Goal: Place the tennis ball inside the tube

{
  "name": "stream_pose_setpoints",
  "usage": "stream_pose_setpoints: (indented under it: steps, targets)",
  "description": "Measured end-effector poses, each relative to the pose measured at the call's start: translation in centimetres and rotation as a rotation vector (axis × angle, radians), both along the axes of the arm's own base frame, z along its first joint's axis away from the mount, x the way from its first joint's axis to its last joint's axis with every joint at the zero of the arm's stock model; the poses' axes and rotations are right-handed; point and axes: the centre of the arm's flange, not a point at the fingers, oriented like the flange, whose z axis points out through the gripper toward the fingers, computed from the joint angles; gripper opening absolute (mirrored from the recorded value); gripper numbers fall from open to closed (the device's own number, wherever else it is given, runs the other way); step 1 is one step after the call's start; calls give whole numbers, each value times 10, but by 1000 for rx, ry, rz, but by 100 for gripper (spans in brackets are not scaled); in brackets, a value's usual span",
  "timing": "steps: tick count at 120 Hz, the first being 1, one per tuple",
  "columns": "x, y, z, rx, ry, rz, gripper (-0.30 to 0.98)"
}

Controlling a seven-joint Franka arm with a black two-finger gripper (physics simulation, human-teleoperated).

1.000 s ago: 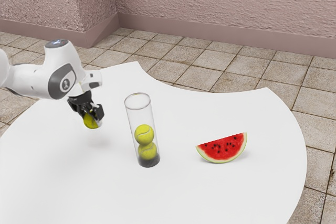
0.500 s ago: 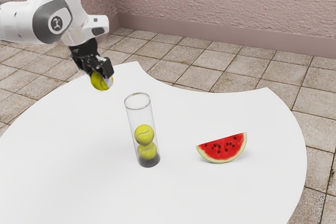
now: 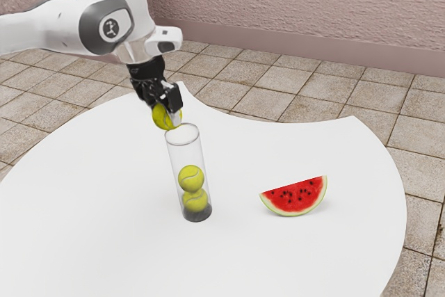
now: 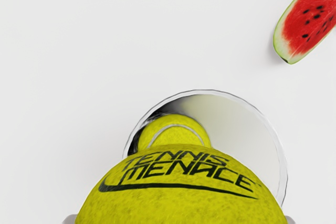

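Lettered tennis ball (image 3: 165, 117) in the fingers (image 3: 170, 112), close by the mouth of the clear tube (image 3: 177, 154).
Fingers a ball's width apart, pressed on it from two sides; ball outside the tube, near the rim. Black lettering (image 4: 184, 166) on its yellow felt reads "TENNIS MENACE" over two lines, a dark swoosh-like stroke beneath. Below the fingers, tube stands on the white bench (image 3: 90, 206), dark at its base; inside, an upper ball (image 3: 191, 179) with pale seam rests on a lower ball (image 3: 195, 202). Watermelon wedge (image 3: 295, 198), red and black-seeded, lies lower than the fingers and well apart from them.
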Motion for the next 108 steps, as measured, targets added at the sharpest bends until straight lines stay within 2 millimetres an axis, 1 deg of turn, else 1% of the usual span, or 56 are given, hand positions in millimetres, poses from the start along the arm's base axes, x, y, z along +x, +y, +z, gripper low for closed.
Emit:
stream_pose_setpoints:
  steps: [17, 27, 41, 60, 68, 85, 103, 108]
  targets:
    - [6, -13, -1, -7, 1, -27, 30]
    - [10, -20, -6, -9, 11, -43, 30]
    - [12, -19, -12, -9, 20, -45, 30]
    - [15, -4, -16, -16, 29, -21, 45]
    - [15, -1, -16, -19, 29, -18, 50]
    - [14, -7, -13, -20, 25, -31, 59]
    - [12, -13, -10, -1, 17, -53, 64]
    - [10, -13, -4, 18, 8, -56, 65]
